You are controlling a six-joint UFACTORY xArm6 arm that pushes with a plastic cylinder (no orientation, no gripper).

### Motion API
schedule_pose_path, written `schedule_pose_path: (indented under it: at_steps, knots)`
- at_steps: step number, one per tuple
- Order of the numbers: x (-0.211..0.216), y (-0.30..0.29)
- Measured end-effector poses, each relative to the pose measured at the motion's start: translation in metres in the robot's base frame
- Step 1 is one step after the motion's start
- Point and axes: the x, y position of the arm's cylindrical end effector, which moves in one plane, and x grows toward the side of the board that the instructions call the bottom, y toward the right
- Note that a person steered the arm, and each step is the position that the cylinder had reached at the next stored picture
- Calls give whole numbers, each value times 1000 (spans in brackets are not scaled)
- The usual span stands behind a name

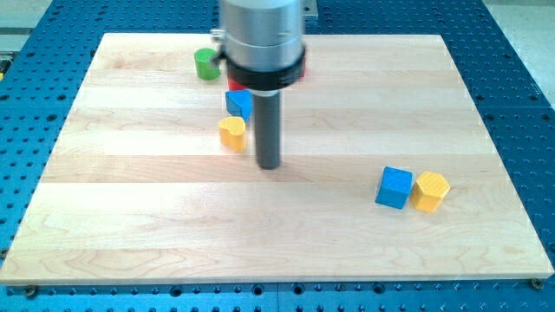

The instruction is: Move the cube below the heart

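Observation:
A blue cube (395,187) lies at the view's lower right, touching a yellow hexagonal block (429,191) on its right. A yellow heart (231,133) lies left of centre. My tip (269,165) rests on the board just right of the yellow heart and slightly below it, a small gap apart. The blue cube is far to the tip's right.
A second blue block (239,103) sits just above the yellow heart, partly behind the rod. A red block (234,85) peeks out behind the arm's body. A green cylinder (206,63) stands near the board's top edge. The wooden board (130,225) lies on a blue perforated table.

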Motion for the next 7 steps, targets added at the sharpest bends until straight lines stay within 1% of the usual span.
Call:
schedule_pose_path:
  at_steps: [1, 2, 3, 4, 5, 6, 7]
  knots:
    - [1, 107]
    - [11, 213]
    - [58, 216]
    - [52, 165]
    - [41, 58]
    - [42, 3]
    - [51, -9]
